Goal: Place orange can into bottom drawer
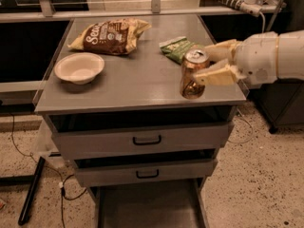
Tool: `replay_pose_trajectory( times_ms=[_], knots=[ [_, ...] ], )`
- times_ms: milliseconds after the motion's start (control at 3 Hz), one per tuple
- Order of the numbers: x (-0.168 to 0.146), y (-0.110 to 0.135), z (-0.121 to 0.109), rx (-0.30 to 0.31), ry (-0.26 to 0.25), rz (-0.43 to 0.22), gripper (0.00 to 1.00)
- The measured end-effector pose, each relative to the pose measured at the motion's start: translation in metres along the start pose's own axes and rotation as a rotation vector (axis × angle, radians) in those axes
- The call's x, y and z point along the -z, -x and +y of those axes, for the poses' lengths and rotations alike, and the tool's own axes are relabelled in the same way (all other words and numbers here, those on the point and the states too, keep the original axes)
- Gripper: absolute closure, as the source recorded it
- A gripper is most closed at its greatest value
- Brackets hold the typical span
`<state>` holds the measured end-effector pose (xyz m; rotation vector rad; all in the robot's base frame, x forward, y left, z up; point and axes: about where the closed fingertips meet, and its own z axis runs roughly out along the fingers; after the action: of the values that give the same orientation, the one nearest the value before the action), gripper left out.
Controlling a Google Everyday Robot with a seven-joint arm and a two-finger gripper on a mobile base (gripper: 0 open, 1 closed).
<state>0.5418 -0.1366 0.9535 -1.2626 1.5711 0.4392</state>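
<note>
Cream two-finger gripper (203, 65) reaches in from the right, its fingers (219, 75) pinching the small orange-brown metal drink can (192, 77) by its sides. The can is upright at the near right edge of the grey cabinet surface (137, 82), likely for carrying down. The wide shallow grey bottom drawer (145, 207) stands pulled out below to receive it, and the white bowl (79, 68) sits well apart, left.
</note>
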Motion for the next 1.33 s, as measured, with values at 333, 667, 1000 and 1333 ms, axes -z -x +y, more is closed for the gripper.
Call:
replay_pose_trajectory(
  times_ms=[333, 667, 1000, 1333],
  knots=[
    [0.022, -0.017, 0.03, -0.011, -0.009, 0.013, 1.0],
    [0.023, -0.048, 0.057, -0.051, -0.011, 0.036, 1.0],
    [0.016, -0.082, 0.087, -0.116, 0.002, 0.047, 1.0],
    [0.014, -0.087, 0.094, -0.126, 0.01, 0.053, 1.0]
  ],
)
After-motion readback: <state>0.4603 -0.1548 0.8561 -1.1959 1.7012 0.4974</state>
